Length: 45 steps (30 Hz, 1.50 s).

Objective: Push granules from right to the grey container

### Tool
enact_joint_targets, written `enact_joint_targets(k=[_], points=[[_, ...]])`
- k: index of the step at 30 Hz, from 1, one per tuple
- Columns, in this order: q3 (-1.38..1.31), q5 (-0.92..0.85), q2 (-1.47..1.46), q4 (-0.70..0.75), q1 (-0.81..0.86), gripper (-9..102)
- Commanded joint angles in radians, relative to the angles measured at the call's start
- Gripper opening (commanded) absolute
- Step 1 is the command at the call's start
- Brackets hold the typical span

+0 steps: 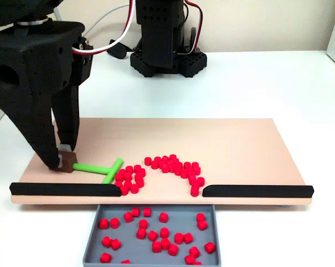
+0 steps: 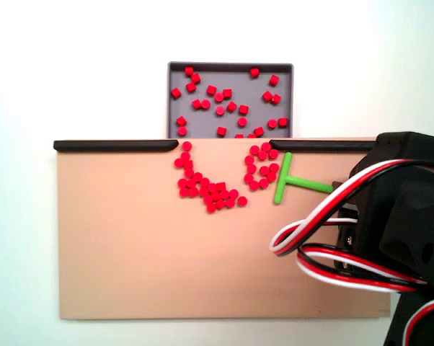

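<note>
Fixed views from opposite sides showed the tan board (image 1: 223, 139) lying on the white bench (image 1: 267, 78), with the grey container (image 1: 95, 236) butted against its edge at the gap between two black strips (image 1: 62, 189). In a fixed view facing the arm's base, the claw (image 1: 64, 161) stood at the board's left end, its black fingers (image 1: 67, 119) closed on a small brown block (image 1: 67, 162) at the tip of the green T-shaped pusher (image 1: 103, 168). That pusher lay flat on the board, its crossbar touching the left clump of granules (image 1: 131, 178). More red granules curved in an arc from there round to the right strip's end, just at the gap. Many others lay scattered inside the grey container. In a fixed view from behind the arm, the container (image 2: 175, 101) sat at the top, the pusher (image 2: 293, 184) right of the granules (image 2: 213, 193), and red, white and black wires (image 2: 332, 216) crossed the arm's dark body.
</note>
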Motion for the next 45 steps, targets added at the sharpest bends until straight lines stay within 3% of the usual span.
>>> enact_joint_targets(k=[1, 45], points=[[-0.031, -0.069, 0.003, -0.009, -0.014, 0], [-0.032, 0.021, 0.009, -0.014, -0.044, 0]])
